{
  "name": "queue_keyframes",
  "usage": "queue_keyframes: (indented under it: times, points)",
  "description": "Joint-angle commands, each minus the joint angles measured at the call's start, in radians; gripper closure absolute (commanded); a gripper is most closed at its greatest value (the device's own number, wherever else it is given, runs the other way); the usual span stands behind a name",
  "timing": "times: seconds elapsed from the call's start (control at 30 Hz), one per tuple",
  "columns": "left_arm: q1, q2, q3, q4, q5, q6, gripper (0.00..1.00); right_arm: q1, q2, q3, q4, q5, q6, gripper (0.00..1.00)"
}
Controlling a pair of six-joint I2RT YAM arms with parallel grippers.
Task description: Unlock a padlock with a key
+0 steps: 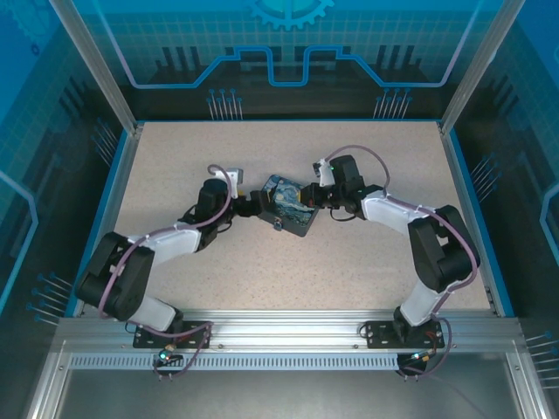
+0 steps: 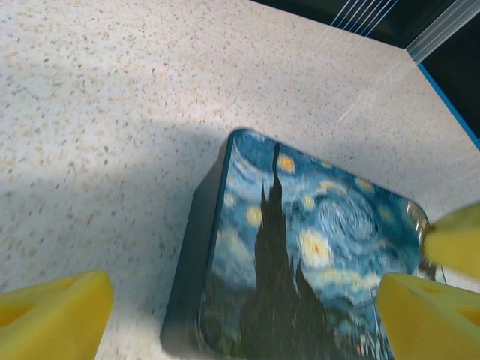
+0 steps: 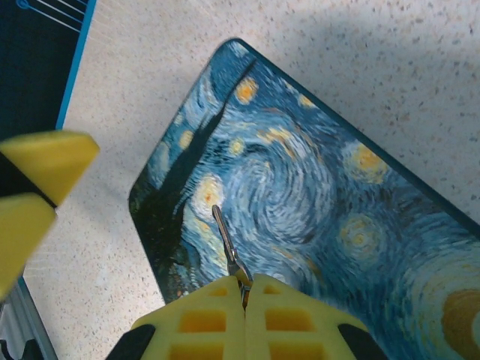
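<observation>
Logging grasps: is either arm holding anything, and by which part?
Right fingers pinch the key by one end, its shaft sticking out. Left fingers are open, holding nothing.

Overhead plus wrist close-ups over tin (image 2: pixel 300 255)

This is a robotics lab cell, a purpose-built test enclosure rather than a lived-in room. A speckled beige counter (image 1: pixel 376 262) sits inside a frame of aluminium posts (image 1: pixel 92 61). Translucent blue wall panels (image 1: pixel 105 262) stand on three sides, and the back panel is printed with circuit-style lines and a gear emblem (image 1: pixel 290 10). Along the near edge a slotted aluminium rail (image 1: pixel 288 330) carries two white-and-black robot arms (image 1: pixel 131 271) bolted down on base plates. Loose cabling (image 1: pixel 179 345) hangs beneath the rail.
</observation>
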Motion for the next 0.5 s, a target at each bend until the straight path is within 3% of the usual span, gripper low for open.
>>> queue_keyframes:
  times: [0.0,0.23,0.47]
  points:
    - [0.015,0.094,0.076,-0.05,0.107,0.001,0.09,-0.012,0.026,0.011,0.014,-0.036,0.012,1.0]
    - [0.014,0.232,0.158,-0.049,0.166,0.012,0.17,-0.027,0.044,0.004,-0.017,-0.047,0.023,1.0]
    - [-0.036,0.198,0.114,-0.053,0.206,0.037,0.21,-0.04,0.035,-0.021,-0.058,-0.04,0.019,1.0]
